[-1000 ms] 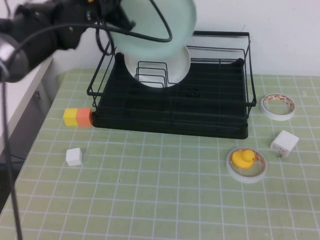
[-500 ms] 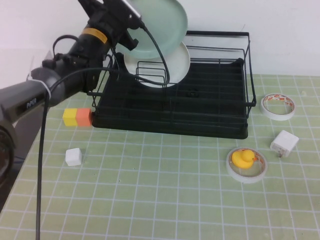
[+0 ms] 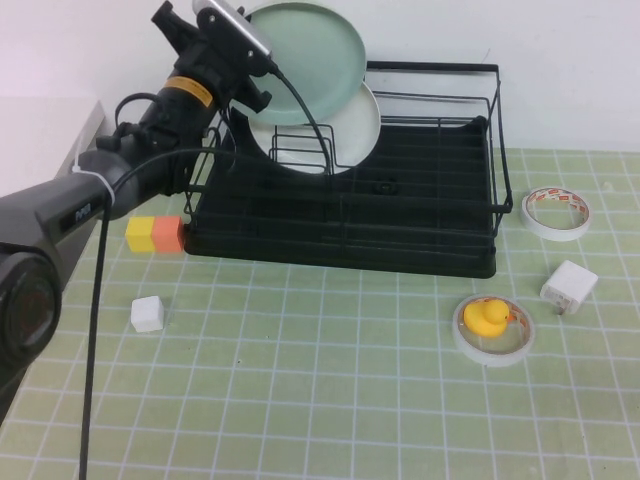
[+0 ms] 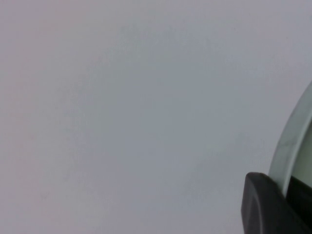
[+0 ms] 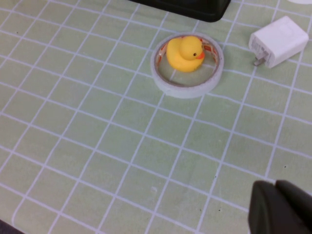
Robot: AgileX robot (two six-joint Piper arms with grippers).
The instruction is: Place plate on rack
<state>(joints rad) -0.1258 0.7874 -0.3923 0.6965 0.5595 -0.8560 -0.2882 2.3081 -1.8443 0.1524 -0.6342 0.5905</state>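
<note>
My left gripper is shut on the left rim of the pale mint-green plate, holding it tilted above the back left of the black wire rack. The plate's rim also shows in the left wrist view, clamped between the dark fingers. A cream-white plate stands in the rack's divider loops just below and behind the green one. My right gripper is shut and empty, high over the mat near the duck; it is out of the high view.
A yellow duck sits inside a tape ring in front of the rack. A white charger, another tape roll, a yellow-orange block and a white cube lie on the green grid mat.
My left arm has drawn back and lowered, bringing the green plate down and further from the camera toward the rack's back left, over the white plate. The right arm has not moved.
</note>
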